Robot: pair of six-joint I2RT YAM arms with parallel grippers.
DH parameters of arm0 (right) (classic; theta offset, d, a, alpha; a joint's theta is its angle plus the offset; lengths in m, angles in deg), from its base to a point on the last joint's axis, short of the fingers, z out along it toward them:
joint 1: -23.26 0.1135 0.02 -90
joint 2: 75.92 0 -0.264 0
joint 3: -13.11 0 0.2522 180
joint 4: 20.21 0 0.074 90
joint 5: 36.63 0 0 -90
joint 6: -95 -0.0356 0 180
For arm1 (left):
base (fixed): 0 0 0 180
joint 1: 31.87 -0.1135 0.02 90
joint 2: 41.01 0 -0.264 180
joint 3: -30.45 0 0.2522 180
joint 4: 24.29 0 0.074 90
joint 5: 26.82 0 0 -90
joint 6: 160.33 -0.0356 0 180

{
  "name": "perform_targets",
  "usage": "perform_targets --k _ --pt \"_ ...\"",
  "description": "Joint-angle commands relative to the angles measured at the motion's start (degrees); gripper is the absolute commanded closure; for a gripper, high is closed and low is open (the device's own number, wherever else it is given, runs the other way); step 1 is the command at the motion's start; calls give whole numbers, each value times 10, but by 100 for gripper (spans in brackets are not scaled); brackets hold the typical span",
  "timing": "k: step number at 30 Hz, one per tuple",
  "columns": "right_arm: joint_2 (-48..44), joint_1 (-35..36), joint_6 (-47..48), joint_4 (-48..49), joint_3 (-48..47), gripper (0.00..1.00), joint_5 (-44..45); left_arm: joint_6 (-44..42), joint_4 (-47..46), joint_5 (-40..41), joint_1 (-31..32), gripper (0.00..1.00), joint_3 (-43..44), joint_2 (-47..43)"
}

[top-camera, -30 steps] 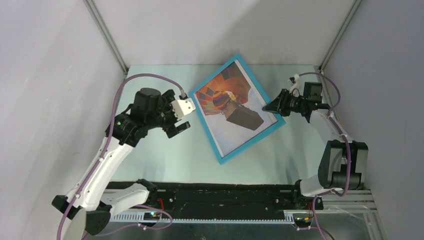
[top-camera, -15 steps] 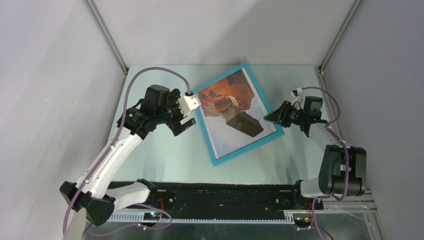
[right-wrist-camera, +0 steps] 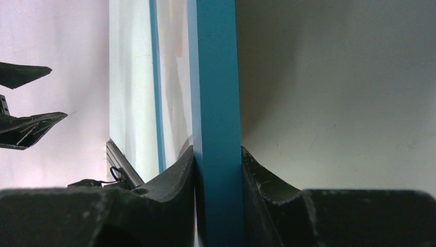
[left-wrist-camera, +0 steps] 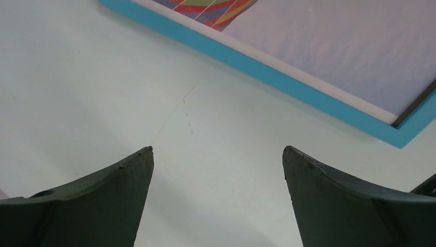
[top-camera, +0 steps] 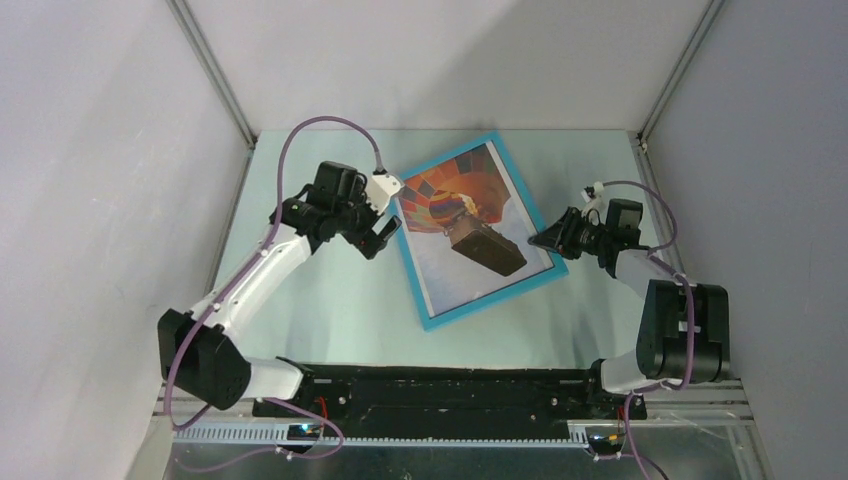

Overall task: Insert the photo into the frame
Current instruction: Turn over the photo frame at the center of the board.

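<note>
The blue frame (top-camera: 480, 306) lies face up at a slant in the middle of the pale table, with the hot-air balloon photo (top-camera: 462, 215) showing inside it. My right gripper (top-camera: 541, 241) is shut on the frame's right edge; in the right wrist view the blue edge (right-wrist-camera: 216, 103) stands clamped between both fingers. My left gripper (top-camera: 384, 215) is open and empty just left of the frame's left edge. In the left wrist view its fingers (left-wrist-camera: 118, 195) hover over bare table, with the frame's blue edge (left-wrist-camera: 267, 72) and the photo (left-wrist-camera: 329, 46) beyond them.
Grey enclosure walls (top-camera: 120, 150) stand to the left, back and right. A black rail (top-camera: 430, 390) with the arm bases runs along the near edge. Purple cables loop over both arms.
The frame has swung a little and settled lower on the table, still held by my right gripper. My left arm has lowered its gripper, still close to the frame's left edge.
</note>
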Motion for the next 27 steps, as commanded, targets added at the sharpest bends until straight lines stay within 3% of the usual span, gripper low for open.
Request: perform_targets --k 1,19,27 --pt "26 -5 13 1 6 68 77 37 -38 12 -6 0 -2 12" --pt "89 -20 24 4 7 41 62 79 -63 -6 -11 0 -23 66" --pt "102 -23 13 2 6 37 70 87 -63 -8 -11 0 -19 78"
